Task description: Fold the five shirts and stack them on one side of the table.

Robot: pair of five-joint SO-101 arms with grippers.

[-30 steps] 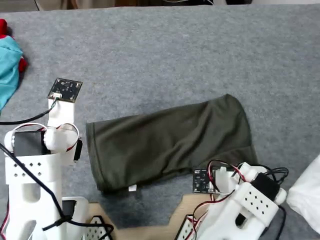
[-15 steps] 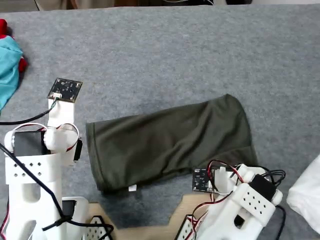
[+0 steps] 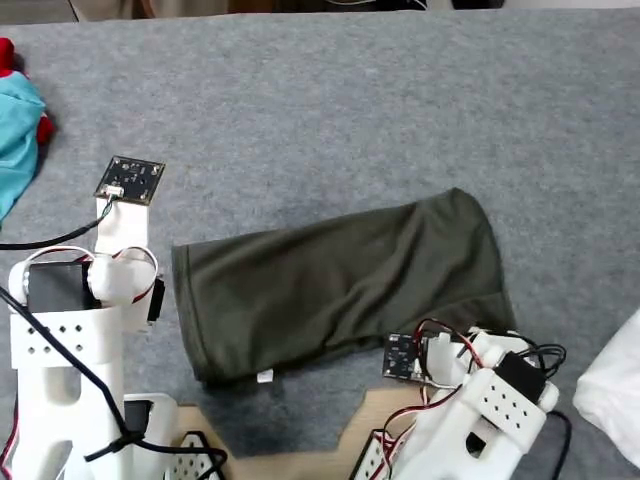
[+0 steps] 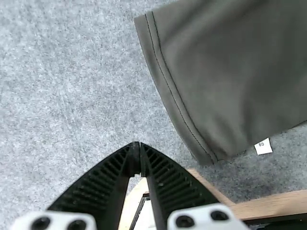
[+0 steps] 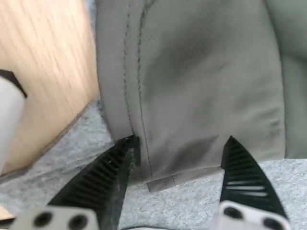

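Around the olive shirt (image 3: 340, 290), on the grey worktop (image 3: 400, 120): a teal cloth (image 3: 15, 130) and a red scrap (image 3: 8, 55) well apart from it at the far-left edge, and a white cloth (image 3: 615, 385) near its right end. All three cut off by the frame, too little showing to name them as garments. Just below the shirt's near hem, a bare wooden board (image 3: 270, 465) between the two arm bases.

Olive shirt folded into a long, slightly slanted band across the middle of the worktop, with a small white label (image 3: 264, 376) poking out at its lower-left corner.

Left gripper (image 4: 135, 146) beside the shirt's left hem, not touching it, over bare worktop, fingers (image 4: 115, 177) pressed together to a point.

Right gripper (image 5: 181, 140) at the shirt's lower-right hem, fingers (image 5: 105, 177) spread wide with the stitched corner between them. Impossible to tell whether touching the cloth or just above it.

From above, both grippers hidden under their own arms, and part of the shirt's lower-right edge covered by the right arm (image 3: 480, 400).
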